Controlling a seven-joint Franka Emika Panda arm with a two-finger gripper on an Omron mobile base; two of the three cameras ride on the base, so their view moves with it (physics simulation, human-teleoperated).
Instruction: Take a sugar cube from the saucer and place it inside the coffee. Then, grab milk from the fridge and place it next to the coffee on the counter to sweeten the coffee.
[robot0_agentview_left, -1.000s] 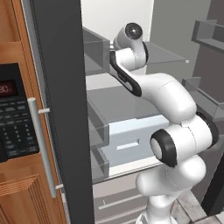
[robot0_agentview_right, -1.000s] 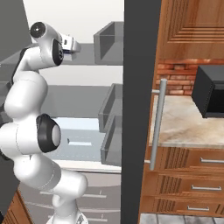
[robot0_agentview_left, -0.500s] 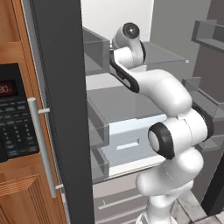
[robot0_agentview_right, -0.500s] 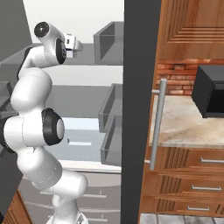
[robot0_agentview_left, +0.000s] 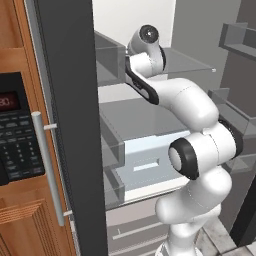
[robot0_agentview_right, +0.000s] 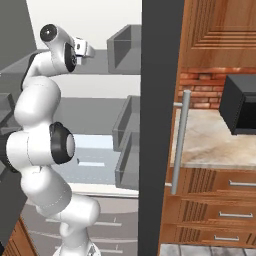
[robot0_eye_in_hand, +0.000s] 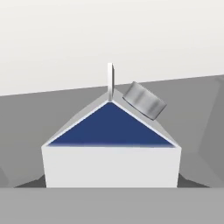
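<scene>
The milk (robot0_eye_in_hand: 111, 162) stands right in front of the hand: a white carton with a dark blue gable, a thin top ridge and a grey round cap (robot0_eye_in_hand: 144, 100). It sits on a grey shelf inside the open fridge (robot0_agentview_left: 75, 125). My arm reaches up into the upper shelf, and the gripper (robot0_agentview_right: 90, 50) points into the fridge (robot0_agentview_right: 155, 125). The fingers are not visible, so I cannot tell how the jaws stand around the carton. The counter (robot0_agentview_right: 210, 145) lies to the right of the fridge door. The coffee, saucer and sugar cube are out of view.
Grey door bins (robot0_agentview_right: 127, 47) (robot0_agentview_left: 112, 155) line both open doors close to the arm. A pale drawer (robot0_agentview_left: 145, 160) sits under the shelves. A black microwave panel (robot0_agentview_left: 15, 135) is set in the left cabinet. A black appliance (robot0_agentview_right: 240, 105) stands on the counter above wooden drawers (robot0_agentview_right: 235, 215).
The arm has pushed slightly further into the upper shelf, with the elbow drawing up and in. The base and the fridge doors have not moved.
</scene>
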